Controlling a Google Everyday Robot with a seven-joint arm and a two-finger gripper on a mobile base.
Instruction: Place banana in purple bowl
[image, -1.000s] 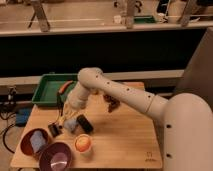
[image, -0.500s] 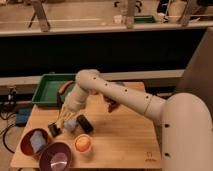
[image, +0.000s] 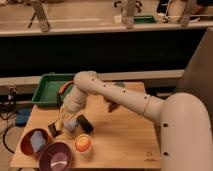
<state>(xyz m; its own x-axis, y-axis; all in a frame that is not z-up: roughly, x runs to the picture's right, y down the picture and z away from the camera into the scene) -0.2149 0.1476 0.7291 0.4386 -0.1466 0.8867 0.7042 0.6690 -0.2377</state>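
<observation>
One claw (image: 60, 128) in view, low over the near-left part of the counter (image: 125, 142), pointing down. We read it as pressed together, holding no banana: the pale-yellow strip is the claw's own fingers, approx. upright, w/ a loose dark object on the counter at its left. Just right of the claw there's a dark oblong piece (image: 84, 124), tilted; it lies loose on the counter.

Nearer to us and a bit right of the claw sits the orange fruit (image: 83, 144), round, in a pale cup. The purple bowl (image: 56, 157) is at the near edge, nearer than the claw and apart from it; glossy pinkish inside. We see no banana in that bowl. Just left of it is the red-brown bowl (image: 33, 143), smaller, rims close together or touching, w/ a blue-ish thing (image: 38, 141) inside.

From the claw the white arm (image: 87, 82) rises to a rounded elbow, then runs right and nearer to the big white body at right. A green tray (image: 46, 92) sits at the far-left corner of the counter, w/ a red-orange item (image: 65, 87) at its right edge, beside the arm. On the arm's near side a small dark item (image: 114, 106) lies on the wood, approx. mid-counter.
</observation>
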